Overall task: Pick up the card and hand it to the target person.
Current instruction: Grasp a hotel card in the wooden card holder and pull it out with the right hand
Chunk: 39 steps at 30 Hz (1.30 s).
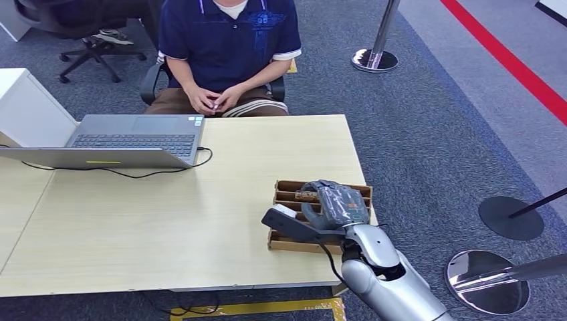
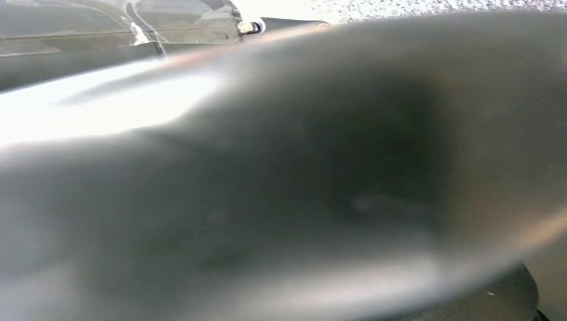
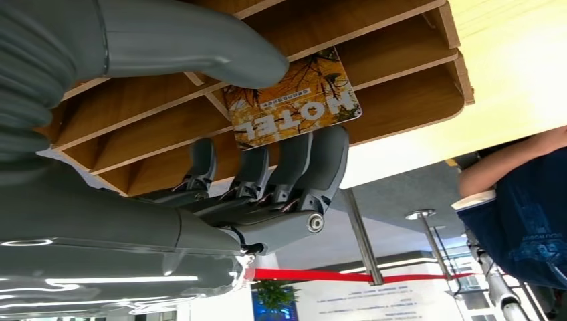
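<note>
Fingers (image 3: pixel 294 167) of the right hand (image 1: pixel 334 206) reach into a slotted wooden card holder (image 1: pixel 284 194) near the right edge of the light wooden table (image 1: pixel 167 214). The thumb lies on one face of the orange hotel card (image 3: pixel 291 100), the fingers on the other, with the card standing in its slot. A seated person (image 1: pixel 227 47) faces the table, hands clasped, beside an open laptop (image 1: pixel 134 137). I cannot tell how the left hand's fingers lie.
</note>
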Each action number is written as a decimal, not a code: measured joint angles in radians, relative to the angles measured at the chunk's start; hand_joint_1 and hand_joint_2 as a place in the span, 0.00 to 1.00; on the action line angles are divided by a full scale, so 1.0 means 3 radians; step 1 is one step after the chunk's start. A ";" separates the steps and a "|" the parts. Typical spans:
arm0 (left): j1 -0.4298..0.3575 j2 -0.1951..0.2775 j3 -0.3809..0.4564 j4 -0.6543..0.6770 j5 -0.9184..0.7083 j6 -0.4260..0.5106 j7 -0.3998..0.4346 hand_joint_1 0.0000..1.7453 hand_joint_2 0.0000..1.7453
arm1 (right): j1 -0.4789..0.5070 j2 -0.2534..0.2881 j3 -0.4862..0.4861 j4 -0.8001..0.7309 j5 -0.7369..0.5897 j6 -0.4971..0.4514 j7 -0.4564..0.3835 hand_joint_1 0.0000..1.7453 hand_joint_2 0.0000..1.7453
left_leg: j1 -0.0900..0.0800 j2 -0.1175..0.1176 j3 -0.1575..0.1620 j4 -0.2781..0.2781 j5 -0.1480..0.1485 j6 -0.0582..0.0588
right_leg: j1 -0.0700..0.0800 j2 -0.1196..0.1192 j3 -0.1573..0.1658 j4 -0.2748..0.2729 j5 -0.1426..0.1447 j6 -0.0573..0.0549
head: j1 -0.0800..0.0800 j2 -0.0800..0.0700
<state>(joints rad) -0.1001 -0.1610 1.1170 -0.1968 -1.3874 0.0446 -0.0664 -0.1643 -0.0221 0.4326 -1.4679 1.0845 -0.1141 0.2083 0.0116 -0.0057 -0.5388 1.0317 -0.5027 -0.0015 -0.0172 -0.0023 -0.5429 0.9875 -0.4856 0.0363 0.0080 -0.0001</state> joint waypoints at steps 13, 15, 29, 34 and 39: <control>0.0000 0.0000 0.0000 0.0000 0.0000 0.0000 0.0004 0.00 0.00 | 0.0004 0.0001 0.0000 0.0023 -0.0014 0.0036 0.0004 0.71 1.00 | 0.0000 0.0000 0.0000 0.0000 0.0000 0.0000 | 0.0000 0.0000 0.0000 0.0000 0.0000 0.0000 | 0.0000 -0.0001; 0.0000 0.0000 0.0000 0.0000 0.0000 0.0000 0.0003 0.00 0.00 | 0.0002 0.0001 0.0000 0.0028 -0.0015 0.0037 0.0005 0.68 1.00 | 0.0000 0.0000 0.0000 0.0000 0.0000 0.0000 | 0.0000 0.0000 0.0000 0.0000 0.0000 0.0000 | 0.0000 0.0000; 0.0000 0.0000 0.0000 0.0000 -0.0005 -0.0001 -0.0011 0.00 0.00 | 0.0001 0.0001 -0.0001 0.0028 -0.0022 0.0036 0.0005 0.88 1.00 | 0.0000 0.0000 0.0000 0.0000 0.0000 0.0000 | 0.0000 0.0000 0.0000 0.0000 0.0000 0.0000 | 0.0000 0.0000; 0.0000 0.0000 -0.0001 0.0000 -0.0006 -0.0001 -0.0014 0.00 0.00 | 0.0001 0.0001 -0.0001 0.0028 -0.0024 0.0035 0.0003 0.99 1.00 | 0.0000 0.0000 0.0000 0.0000 0.0000 0.0000 | 0.0000 0.0000 0.0000 0.0000 0.0000 0.0000 | -0.0001 0.0000; 0.0000 0.0000 -0.0001 0.0000 -0.0005 -0.0008 -0.0033 0.00 0.00 | 0.0001 0.0003 -0.0001 0.0027 -0.0032 0.0009 -0.0031 1.00 1.00 | 0.0000 0.0000 0.0000 0.0000 0.0000 0.0000 | 0.0000 0.0000 0.0000 0.0000 0.0000 0.0000 | 0.0000 -0.0001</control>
<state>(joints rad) -0.1001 -0.1610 1.1166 -0.1968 -1.3891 0.0423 -0.0763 -0.1639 -0.0211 0.4322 -1.4599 1.0748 -0.1115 0.1990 0.0116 -0.0057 -0.5388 1.0317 -0.5027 -0.0015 -0.0172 -0.0023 -0.5429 0.9875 -0.4855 0.0363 0.0079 -0.0003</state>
